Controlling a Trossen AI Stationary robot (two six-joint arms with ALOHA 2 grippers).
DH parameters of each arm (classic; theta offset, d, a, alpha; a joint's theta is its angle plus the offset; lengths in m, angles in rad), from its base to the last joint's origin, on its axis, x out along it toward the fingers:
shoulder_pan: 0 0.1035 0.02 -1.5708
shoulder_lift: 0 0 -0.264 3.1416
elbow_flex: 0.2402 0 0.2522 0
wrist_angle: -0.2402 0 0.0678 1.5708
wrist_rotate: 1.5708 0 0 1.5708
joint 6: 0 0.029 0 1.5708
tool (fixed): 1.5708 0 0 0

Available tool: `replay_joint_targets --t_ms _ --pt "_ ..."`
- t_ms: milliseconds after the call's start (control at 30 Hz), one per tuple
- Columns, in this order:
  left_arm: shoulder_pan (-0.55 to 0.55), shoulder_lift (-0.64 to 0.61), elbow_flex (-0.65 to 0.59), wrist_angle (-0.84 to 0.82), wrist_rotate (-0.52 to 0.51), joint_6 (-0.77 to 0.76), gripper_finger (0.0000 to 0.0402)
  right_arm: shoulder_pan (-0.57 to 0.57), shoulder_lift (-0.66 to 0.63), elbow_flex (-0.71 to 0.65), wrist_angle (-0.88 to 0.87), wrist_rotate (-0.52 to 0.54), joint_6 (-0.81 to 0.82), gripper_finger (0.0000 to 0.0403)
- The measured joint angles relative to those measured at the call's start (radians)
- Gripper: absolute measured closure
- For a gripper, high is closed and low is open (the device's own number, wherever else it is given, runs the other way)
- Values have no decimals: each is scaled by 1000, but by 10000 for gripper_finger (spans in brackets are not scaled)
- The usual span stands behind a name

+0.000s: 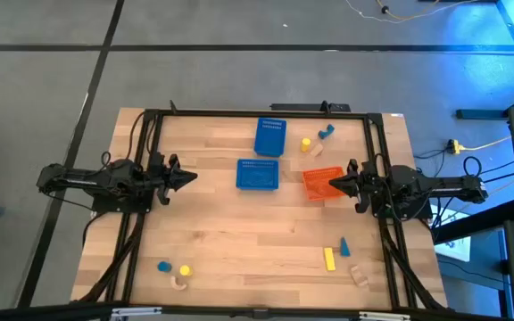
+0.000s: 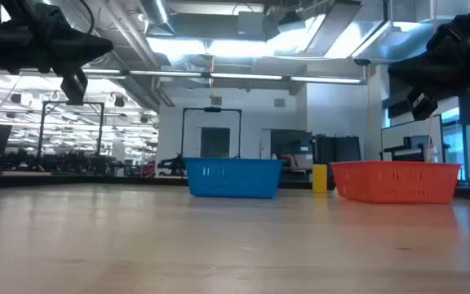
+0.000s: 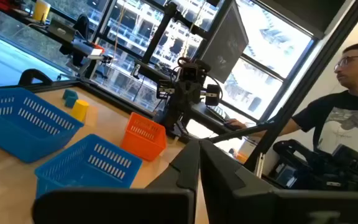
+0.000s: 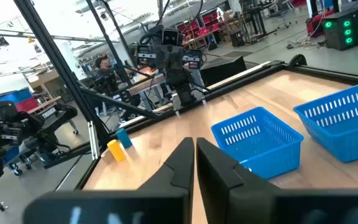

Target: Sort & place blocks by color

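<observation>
Blocks nearest the right gripper (image 1: 332,185), whose jaws are pressed shut on nothing above the orange basket (image 1: 316,188), are found toward the far edge: a wood block (image 1: 315,152), a yellow cylinder (image 1: 305,143) and a blue block (image 1: 326,132). The yellow bar (image 1: 329,259), long axis front to back, and blue cone (image 1: 344,245) lie close together near the front edge, across bare table. The left gripper (image 1: 191,177), also shut and empty, is farther from any block.
</observation>
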Motion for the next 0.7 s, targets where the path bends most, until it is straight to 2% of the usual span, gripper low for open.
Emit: replay_joint_targets --t_ms 233,700 --pt "0 0 0 0 0 0 400 0 0 0 0 0 0 382" --pt "0 0 0 0 0 0 375 0 0 0 0 0 0 382"
